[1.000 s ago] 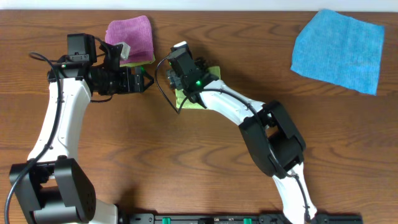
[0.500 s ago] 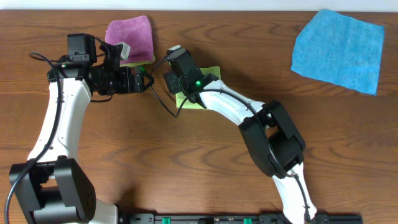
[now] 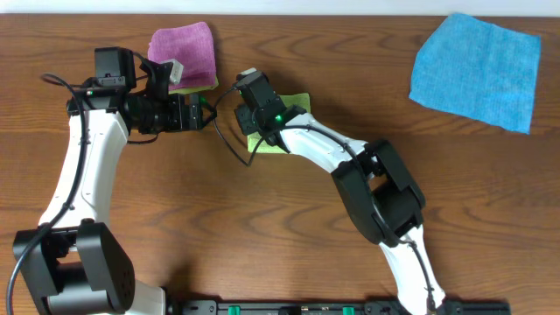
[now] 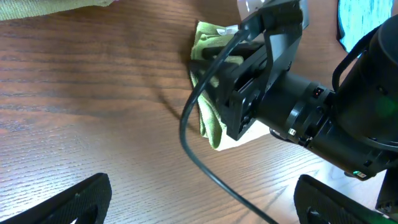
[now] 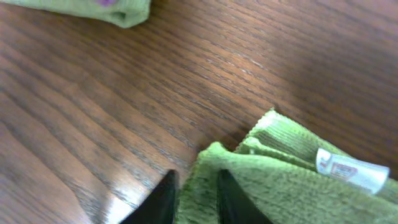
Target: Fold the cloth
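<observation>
**A:** What is the right gripper (image 5: 198,198) doing?

**B:** Its jaws are standing almost together, pinching a raised ridge at the edge of the cloth (image 5: 298,186). The rest of the cloth is running back under the wrist and off to one side. Bare table (image 5: 93,93) is lying ahead of the fingertips.

**A:** How is the cloth looking?

**B:** It is lime terry, nubby and soft, lying in stacked layers, with a white tag (image 5: 351,168) showing near the pinch. It is sitting just beyond the table's middle, and the right arm is hiding most of it from above, so I am not telling its long axis.

**A:** Which arm is sitting nearer?

**B:** The right one, since it is touching the cloth. The left gripper (image 4: 205,202) is hanging wide open and holding nothing, facing the cloth across a strip of wood. I am judging that the fold is turning on carrying the pinched edge back over the layers, toward the wrist.

**A:** And farther off?

**B:** A purple cloth (image 3: 184,52) is lying folded beside the left arm. A blue cloth (image 3: 477,66) is lying flat at the far right, well apart.
</observation>
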{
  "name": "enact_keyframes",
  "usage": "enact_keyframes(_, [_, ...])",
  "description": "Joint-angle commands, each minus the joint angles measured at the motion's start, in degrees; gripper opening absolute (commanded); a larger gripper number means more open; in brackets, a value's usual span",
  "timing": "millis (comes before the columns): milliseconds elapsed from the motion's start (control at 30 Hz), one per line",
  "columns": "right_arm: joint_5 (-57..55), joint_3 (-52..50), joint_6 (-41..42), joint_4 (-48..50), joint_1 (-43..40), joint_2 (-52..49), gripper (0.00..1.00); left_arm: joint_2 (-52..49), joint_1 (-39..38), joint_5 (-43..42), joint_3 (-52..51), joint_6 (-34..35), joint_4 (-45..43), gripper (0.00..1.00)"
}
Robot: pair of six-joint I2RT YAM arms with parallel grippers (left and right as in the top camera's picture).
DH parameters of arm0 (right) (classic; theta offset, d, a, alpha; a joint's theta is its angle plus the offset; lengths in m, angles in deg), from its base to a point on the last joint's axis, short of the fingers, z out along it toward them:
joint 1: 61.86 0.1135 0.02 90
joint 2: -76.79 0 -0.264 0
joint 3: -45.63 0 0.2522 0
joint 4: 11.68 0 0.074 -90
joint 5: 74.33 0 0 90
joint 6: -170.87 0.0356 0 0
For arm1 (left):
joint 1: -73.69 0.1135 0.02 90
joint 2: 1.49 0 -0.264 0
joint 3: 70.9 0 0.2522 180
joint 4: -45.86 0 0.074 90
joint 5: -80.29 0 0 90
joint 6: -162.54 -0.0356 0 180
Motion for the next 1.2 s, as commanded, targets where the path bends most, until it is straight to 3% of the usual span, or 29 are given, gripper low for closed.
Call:
enact_keyframes(0, [-0.48,1.33,0.37,0.13,-0.44,-0.79,0.09,0.42,0.17,0.22,0.72,-1.03,0.17,0.95])
enact_keyframes(100, [-2.29,1.33,0.37,0.11,-0.44,-0.79,0.01,0.42,0.17,0.22,0.72,-1.03,0.17,0.95])
enact_keyframes(500, [-2.23,1.33,0.35,3.85,-0.44,-0.79,0.02,0.42,0.17,0.22,0.72,-1.03,0.20,0.95])
enact_keyframes(533, [-2.25,1.36,0.35,4.20,-0.44,-0.79,0.17,0.42,0.17,0.22,0.72,-1.03,0.20,0.95])
enact_keyframes(600, [-2.21,1.36,0.37,4.13,-0.44,-0.79,0.63,0.42,0.17,0.22,0.72,-1.03,0.20,0.95])
enact_keyframes(633, [-2.21,1.36,0.35,3.72,-0.44,-0.79,0.74,0.42,0.17,0.22,0.72,-1.03,0.20,0.95])
enact_keyframes(667, [-2.21,1.36,0.37,3.17,-0.44,-0.79,0.76,0.42,0.17,0.22,0.72,-1.03,0.20,0.95])
enact_keyframes(767, [-2.23,1.33,0.35,2.21,-0.44,-0.79,0.70,0.42,0.17,0.22,0.72,-1.03,0.20,0.95])
enact_keyframes(933, [-2.23,1.33,0.37,2.45,-0.44,-0.79,0.45,0.42,0.17,0.22,0.72,-1.05,0.17,0.95])
enact_keyframes(967, [-2.23,1.33,0.37,2.45,-0.44,-0.79,0.39,0.42,0.17,0.22,0.72,-1.05,0.17,0.95])
enact_keyframes(1033, [-2.23,1.33,0.35,2.45,-0.44,-0.79,0.15,0.42,0.17,0.22,0.72,-1.05,0.20,0.95])
enact_keyframes(1067, [-2.23,1.33,0.35,2.45,-0.44,-0.81,0.09,0.42,0.17,0.22,0.72,-1.05,0.20,0.95])
enact_keyframes(1167, [-2.23,1.33,0.35,2.40,-0.44,-0.83,0.16,0.42,0.17,0.22,0.72,-1.05,0.17,0.95])
